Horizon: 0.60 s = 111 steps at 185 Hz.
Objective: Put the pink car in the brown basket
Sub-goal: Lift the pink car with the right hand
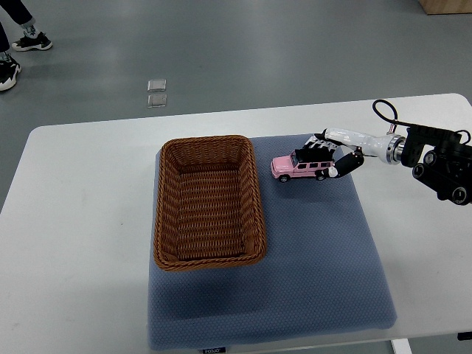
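Note:
The pink car, with a black roof, sits on the blue-grey mat just right of the brown wicker basket. The basket is empty and stands on the mat's left part. My right hand comes in from the right edge and is at the car's rear end. Its fingers lie over the roof and its thumb presses the near rear side, so the hand is closed on the car. The car's wheels still look down on the mat. The left arm is out of view.
The mat lies on a white table. The right forearm reaches over the table's right edge. A person's shoes stand on the floor at the far left, and two small square plates lie on the floor behind the table.

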### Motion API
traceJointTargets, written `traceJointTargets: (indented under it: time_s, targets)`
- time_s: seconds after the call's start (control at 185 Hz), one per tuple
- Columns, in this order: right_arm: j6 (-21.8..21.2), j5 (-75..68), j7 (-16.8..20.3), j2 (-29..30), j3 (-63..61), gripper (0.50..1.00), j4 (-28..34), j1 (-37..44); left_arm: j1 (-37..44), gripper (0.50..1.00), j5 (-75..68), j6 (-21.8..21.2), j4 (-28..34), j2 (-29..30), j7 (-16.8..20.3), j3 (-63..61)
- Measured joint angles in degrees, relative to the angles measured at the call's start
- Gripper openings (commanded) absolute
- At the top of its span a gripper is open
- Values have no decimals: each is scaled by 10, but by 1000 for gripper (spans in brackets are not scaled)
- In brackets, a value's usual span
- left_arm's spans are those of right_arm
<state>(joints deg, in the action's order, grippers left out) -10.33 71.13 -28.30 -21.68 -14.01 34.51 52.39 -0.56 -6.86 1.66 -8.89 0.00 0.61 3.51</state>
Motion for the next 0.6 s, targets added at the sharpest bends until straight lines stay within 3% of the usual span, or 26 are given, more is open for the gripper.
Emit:
traceJointTargets:
  time_s: [0.599]
  targets:
    - [25, -22, -32, 15, -13, 500, -2, 60, 0, 1000, 0, 0, 0, 0, 0, 0]
